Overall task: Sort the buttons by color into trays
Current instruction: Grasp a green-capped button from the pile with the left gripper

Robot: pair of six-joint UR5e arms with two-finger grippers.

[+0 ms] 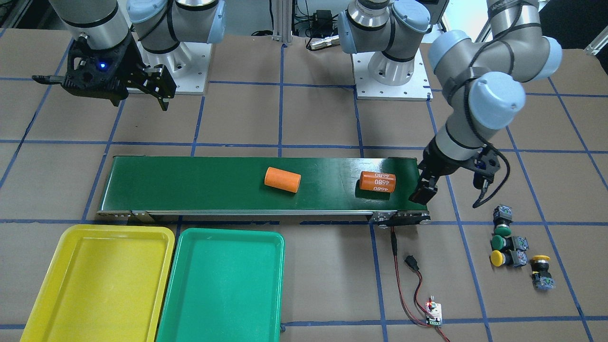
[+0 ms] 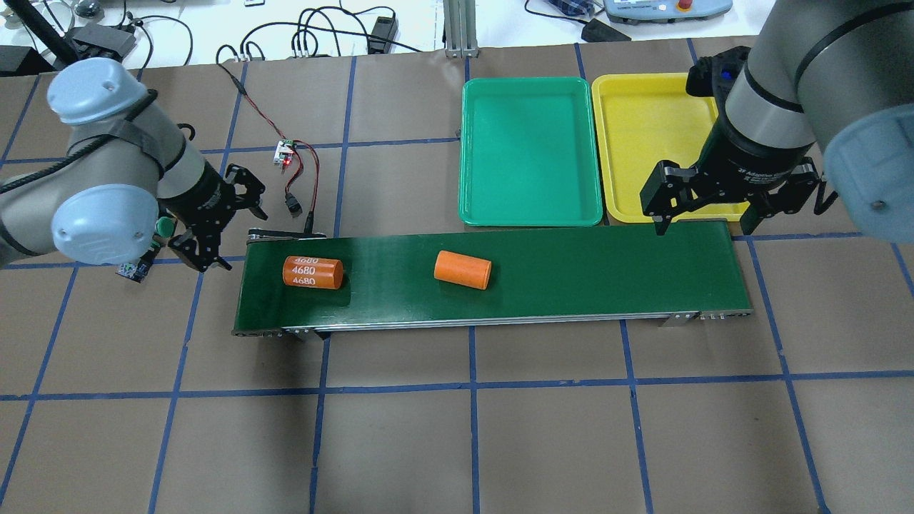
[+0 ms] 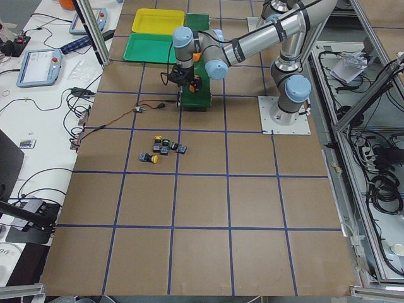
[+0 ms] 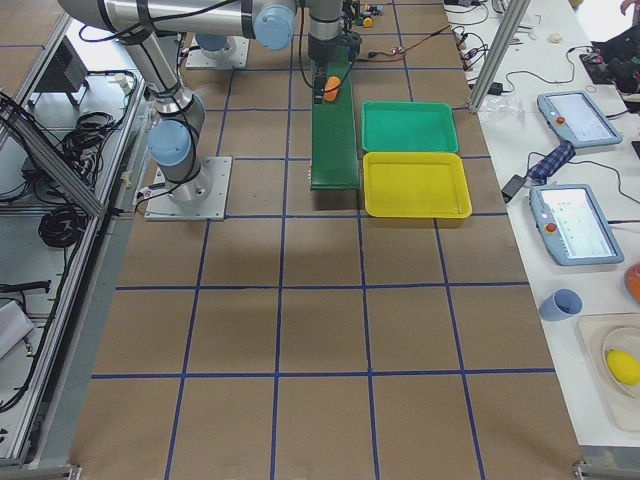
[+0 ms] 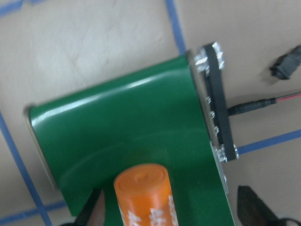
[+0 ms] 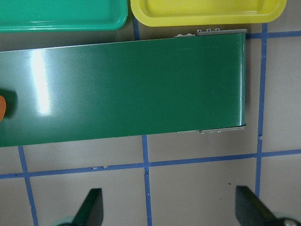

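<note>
Four buttons [image 1: 498,242] sit unsorted at four o'clock; yellow tray [image 1: 99,285] and green tray [image 1: 223,289] at seven. Left end effector [image 2: 227,225] hovers near the buttons, released, probably to fetch one; right end effector [image 2: 703,220] also released.

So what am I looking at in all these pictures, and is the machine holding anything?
It is a robot with two arms at a brown table. Each arm ends in a two-finger hand. Four pictures come from fixed cameras: facing the robot, behind it, and at each table end. The last two look down from the wrists. On the table lie a green belt carrying two orange cylinders, a green tray and a yellow tray, both empty, and four buttons, two green, two yellow. The left hand hovers open at the belt's end near the buttons; the right hand hangs open near the other end. Neither holds anything.
</note>
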